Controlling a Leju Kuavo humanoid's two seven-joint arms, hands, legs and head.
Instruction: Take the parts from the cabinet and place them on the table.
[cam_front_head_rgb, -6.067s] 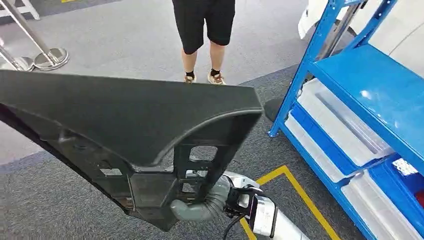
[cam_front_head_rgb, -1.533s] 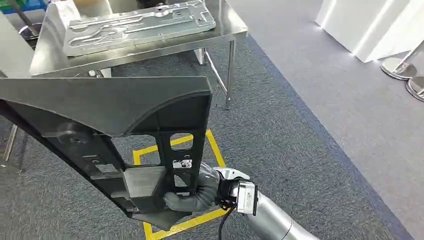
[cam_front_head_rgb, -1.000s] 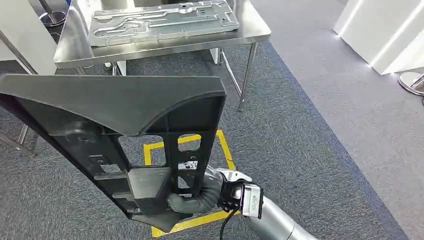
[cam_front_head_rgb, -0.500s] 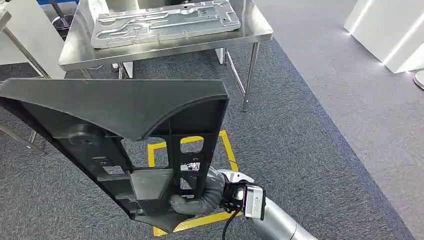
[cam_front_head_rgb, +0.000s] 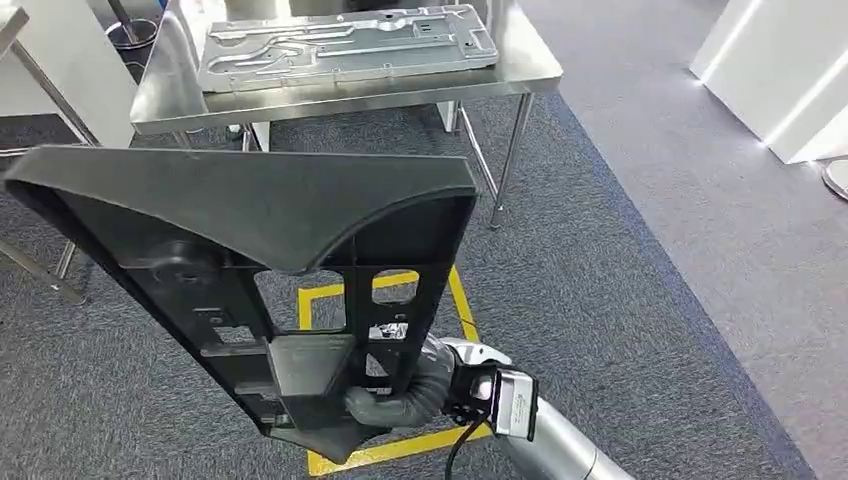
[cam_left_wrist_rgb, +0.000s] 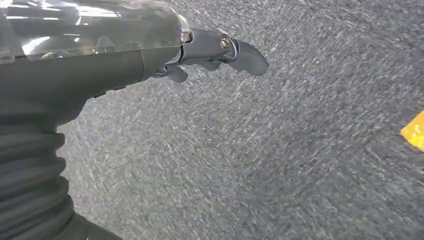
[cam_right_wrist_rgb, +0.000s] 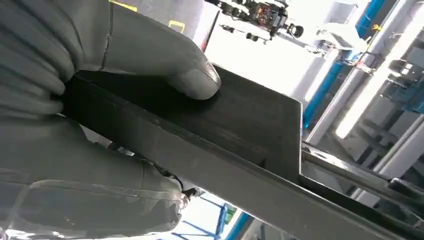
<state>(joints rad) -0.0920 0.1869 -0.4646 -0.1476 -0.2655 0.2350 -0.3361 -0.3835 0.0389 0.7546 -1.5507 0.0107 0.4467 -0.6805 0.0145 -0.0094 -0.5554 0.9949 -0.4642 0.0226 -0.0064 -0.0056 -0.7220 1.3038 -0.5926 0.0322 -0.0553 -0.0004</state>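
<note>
**Room: carpet, steel table, white units**

Grey carpet (cam_front_head_rgb: 620, 290) w/ yellow tape square (cam_front_head_rgb: 400, 445) on floor. Steel table (cam_front_head_rgb: 520, 75) ahead, thin legs. Paler floor strip (cam_front_head_rgb: 700, 130) to the right, white glossy units (cam_front_head_rgb: 770, 70) beyond. Blue racking (cam_right_wrist_rgb: 320, 95), bright light in right wrist view.

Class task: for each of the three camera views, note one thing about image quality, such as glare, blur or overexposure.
Head view: sharp overall, with bright reflections on the steel table. Left wrist view: the carpet is streaked with motion blur, and highlights glint on the left hand. Right wrist view: the background behind the black part is blown out white, while the right hand up close looks soft.
</note>
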